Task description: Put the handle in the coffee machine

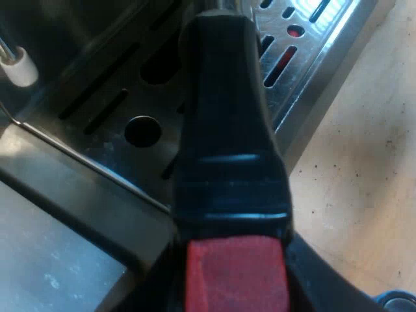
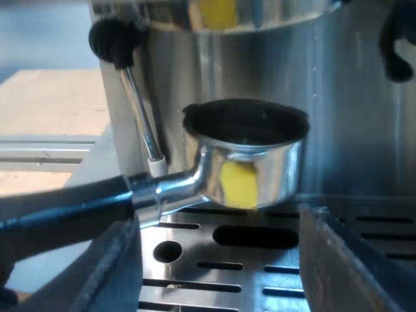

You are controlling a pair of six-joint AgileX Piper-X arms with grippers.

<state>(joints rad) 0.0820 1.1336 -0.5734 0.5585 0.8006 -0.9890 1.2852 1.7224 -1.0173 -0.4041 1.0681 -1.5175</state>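
The metal holder (image 2: 250, 159) hangs level over the espresso machine's drip tray (image 2: 260, 273), its open basket just below the machine's front (image 2: 338, 97) and apart from it. Its dark handle (image 1: 224, 130) ends in red (image 1: 235, 273) close to the camera. My left gripper (image 1: 237, 260) is shut on that handle near the red end, with black fingers (image 1: 325, 279) on either side. My right gripper (image 2: 221, 260) is open low over the tray, its fingers (image 2: 110, 273) wide apart, with the holder's basket a little beyond and above them.
A steam wand (image 2: 140, 110) with a black knob (image 2: 116, 40) hangs down beside the holder's neck. The slotted drip tray (image 1: 305, 45) has a raised metal rim, and past it lies a pale speckled counter (image 1: 364, 169).
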